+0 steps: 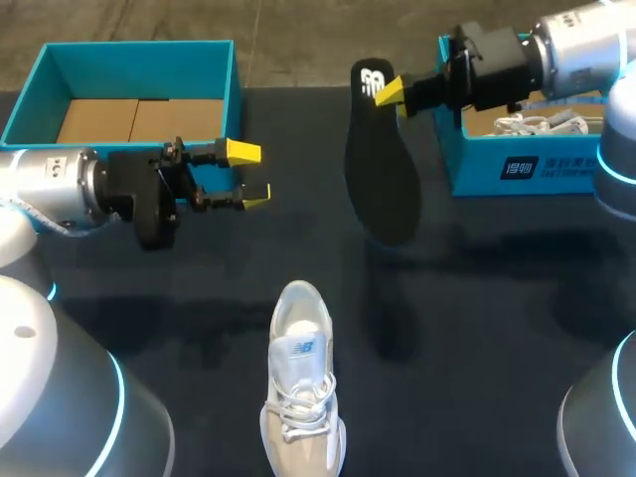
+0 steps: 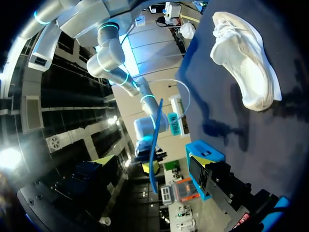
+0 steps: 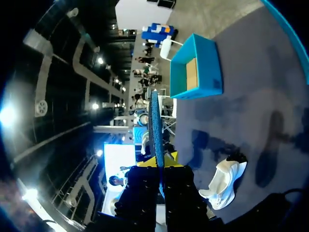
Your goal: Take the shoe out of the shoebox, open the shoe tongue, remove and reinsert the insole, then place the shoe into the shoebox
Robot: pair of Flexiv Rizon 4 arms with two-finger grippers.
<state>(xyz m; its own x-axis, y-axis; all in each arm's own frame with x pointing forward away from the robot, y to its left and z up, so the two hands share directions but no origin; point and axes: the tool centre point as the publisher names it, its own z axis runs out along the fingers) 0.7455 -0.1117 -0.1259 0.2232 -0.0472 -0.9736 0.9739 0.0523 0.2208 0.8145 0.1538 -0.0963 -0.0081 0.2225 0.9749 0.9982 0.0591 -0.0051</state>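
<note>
The white shoe [image 1: 301, 388] lies on the dark table [image 1: 477, 298] near the front edge, toe pointing toward me. It also shows in the left wrist view [image 2: 246, 63] and the right wrist view [image 3: 224, 183]. My right gripper [image 1: 390, 91] is shut on the heel end of the black insole [image 1: 383, 169], which hangs in the air over the table's middle. The right wrist view shows the insole [image 3: 155, 125] edge-on between the yellow tips [image 3: 169, 158]. My left gripper [image 1: 248, 175] hovers open and empty, left of the insole and beyond the shoe.
An open teal shoebox [image 1: 134, 79] with a bare cardboard floor stands at the back left, just behind my left gripper. A second teal box [image 1: 517, 159], holding a white shoe, stands at the back right under my right arm.
</note>
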